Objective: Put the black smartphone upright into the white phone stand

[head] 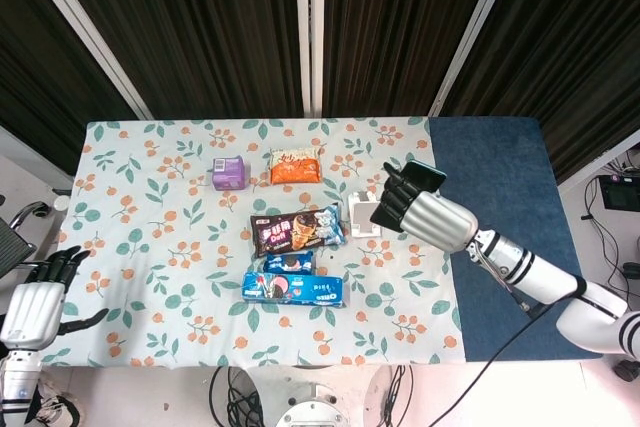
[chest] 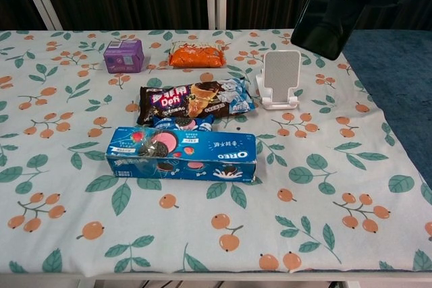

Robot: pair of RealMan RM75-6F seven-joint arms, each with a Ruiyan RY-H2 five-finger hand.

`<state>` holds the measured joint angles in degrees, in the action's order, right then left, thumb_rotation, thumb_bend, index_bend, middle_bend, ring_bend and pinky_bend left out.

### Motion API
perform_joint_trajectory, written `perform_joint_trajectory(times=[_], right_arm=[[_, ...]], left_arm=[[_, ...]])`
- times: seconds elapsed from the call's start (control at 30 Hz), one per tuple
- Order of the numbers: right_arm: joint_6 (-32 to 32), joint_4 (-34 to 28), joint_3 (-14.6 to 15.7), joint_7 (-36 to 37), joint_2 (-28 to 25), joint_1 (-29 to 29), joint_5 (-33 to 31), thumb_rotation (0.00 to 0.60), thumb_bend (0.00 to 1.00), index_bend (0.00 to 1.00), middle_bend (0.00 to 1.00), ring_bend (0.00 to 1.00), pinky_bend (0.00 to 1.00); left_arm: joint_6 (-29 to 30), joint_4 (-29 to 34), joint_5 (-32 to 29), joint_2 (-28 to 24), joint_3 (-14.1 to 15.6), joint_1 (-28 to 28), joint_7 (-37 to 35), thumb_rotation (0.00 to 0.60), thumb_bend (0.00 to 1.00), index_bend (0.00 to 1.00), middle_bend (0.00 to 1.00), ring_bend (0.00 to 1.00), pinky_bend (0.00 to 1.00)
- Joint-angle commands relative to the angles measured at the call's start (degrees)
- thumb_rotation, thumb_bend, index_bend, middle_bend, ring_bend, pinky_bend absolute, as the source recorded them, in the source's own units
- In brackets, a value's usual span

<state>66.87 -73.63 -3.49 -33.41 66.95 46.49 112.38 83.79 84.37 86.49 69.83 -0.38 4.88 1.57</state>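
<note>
My right hand [head: 425, 215] holds the black smartphone [chest: 327, 15] up in the air, tilted nearly upright, just right of and above the white phone stand [chest: 280, 79]. In the head view the smartphone [head: 400, 194] shows at the hand's fingertips, beside the stand [head: 365, 217], whose right part the hand hides. The stand is empty and sits right of the snack packs. My left hand [head: 35, 302] hangs off the table's left front corner, fingers apart, holding nothing.
A purple box [chest: 123, 55] and an orange packet [chest: 196, 53] lie at the back. A Defi cone pack [chest: 196, 99], a small Oreo pack [chest: 182, 122] and a blue Oreo box [chest: 182, 154] lie left of the stand. A dark blue mat [head: 505, 197] covers the table's right part.
</note>
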Motion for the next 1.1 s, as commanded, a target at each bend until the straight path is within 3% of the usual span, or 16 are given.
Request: perform_joint_trajectory(times=[0.03, 0.3, 0.47, 1.1], right_arm=[[0.94, 7.58, 3.41, 5.88, 1.47, 5.02, 7.47, 0.600, 0.32, 0.59, 0.39, 0.40, 0.00], [7.46, 20.48, 6.11, 11.62, 6.94, 8.20, 13.27, 0.600, 0.30, 0.53, 0.35, 0.34, 0.00], [7.81, 26.20, 7.24, 13.73, 9.59, 9.64, 13.68, 0.600, 0.30, 0.51, 0.34, 0.34, 0.00], [3.19, 30.55, 10.91, 13.19, 13.98, 14.73, 13.28, 0.600, 0.31, 0.51, 0.33, 0.32, 0.00]], left_arm=[[-0.10, -0.15, -0.12, 0.06, -0.04, 0.01, -0.03, 0.441, 0.10, 0.14, 0.11, 0.11, 0.24], [-0.68, -0.65, -0.63, 0.22, -0.07, 0.06, -0.20, 0.442, 0.10, 0.14, 0.11, 0.11, 0.24], [-0.69, -0.77, -0.81, 0.24, -0.10, -0.02, -0.15, 0.441, 0.10, 0.14, 0.11, 0.11, 0.24], [0.13, -1.88, -1.09, 0.37, 0.03, -0.94, -1.41, 0.442, 0.10, 0.14, 0.11, 0.11, 0.24]])
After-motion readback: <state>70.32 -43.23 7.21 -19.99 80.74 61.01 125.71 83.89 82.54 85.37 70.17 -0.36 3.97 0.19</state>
